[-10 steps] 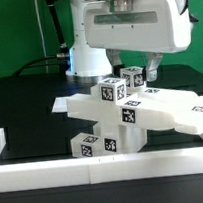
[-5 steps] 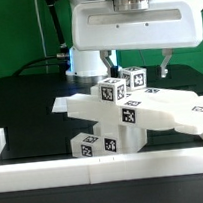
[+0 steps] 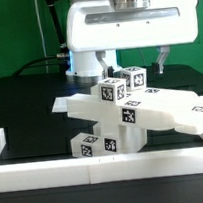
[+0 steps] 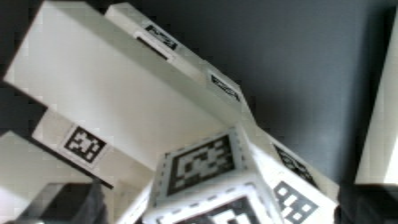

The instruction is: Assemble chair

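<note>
Chair [image 3: 121, 113] slab lies at an angle, long axis running left-right

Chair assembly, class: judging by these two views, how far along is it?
Done: several white pieces already stand joined as the chair, tagged posts on top, against the border rail. In hand: nothing; the tool hangs open above the top tagged post, fingers apart on either side. Left: I cannot tell which parts remain unattached.

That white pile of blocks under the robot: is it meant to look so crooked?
The chair pieces are joined as one chair, set at an angle to the camera. Nothing looks broken. The open gripper hangs above, holding nothing.
</note>
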You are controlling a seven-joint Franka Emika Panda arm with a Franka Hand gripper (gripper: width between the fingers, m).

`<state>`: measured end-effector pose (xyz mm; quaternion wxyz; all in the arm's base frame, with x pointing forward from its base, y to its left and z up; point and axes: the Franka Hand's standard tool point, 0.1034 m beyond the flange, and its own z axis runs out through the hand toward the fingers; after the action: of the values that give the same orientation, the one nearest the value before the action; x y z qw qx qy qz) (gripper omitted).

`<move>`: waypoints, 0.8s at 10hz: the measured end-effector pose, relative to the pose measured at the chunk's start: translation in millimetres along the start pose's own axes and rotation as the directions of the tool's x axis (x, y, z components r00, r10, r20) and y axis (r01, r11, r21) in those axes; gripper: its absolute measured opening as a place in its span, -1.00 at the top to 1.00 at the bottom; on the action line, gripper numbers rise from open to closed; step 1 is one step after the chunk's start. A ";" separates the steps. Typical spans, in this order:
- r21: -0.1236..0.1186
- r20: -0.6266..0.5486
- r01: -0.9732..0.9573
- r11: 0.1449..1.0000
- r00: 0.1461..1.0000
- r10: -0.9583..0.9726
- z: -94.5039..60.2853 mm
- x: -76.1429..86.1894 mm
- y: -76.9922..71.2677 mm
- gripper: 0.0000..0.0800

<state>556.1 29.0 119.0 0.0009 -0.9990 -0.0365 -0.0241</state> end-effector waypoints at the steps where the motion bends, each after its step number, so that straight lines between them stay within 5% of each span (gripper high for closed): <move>1: -0.001 0.000 0.048 0.999 0.999 -0.048 0.0 0.1 0.9 -0.62; 3: -0.005 0.002 0.058 0.998 0.998 -0.058 0.7 -0.3 1.7 -0.56; 4: -0.005 0.002 0.039 0.999 0.999 -0.039 0.8 -0.3 1.7 -0.12; 5: -0.005 0.002 0.039 0.999 0.999 -0.039 0.8 -0.3 1.8 -0.12; 6: -0.005 0.001 -0.019 1.000 1.000 0.019 1.0 -0.1 1.5 0.29; 8: -0.006 -0.002 -0.222 0.975 0.975 0.222 1.1 0.5 -0.3 0.29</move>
<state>556.6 29.4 118.0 0.0008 -0.9969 0.0753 -0.0245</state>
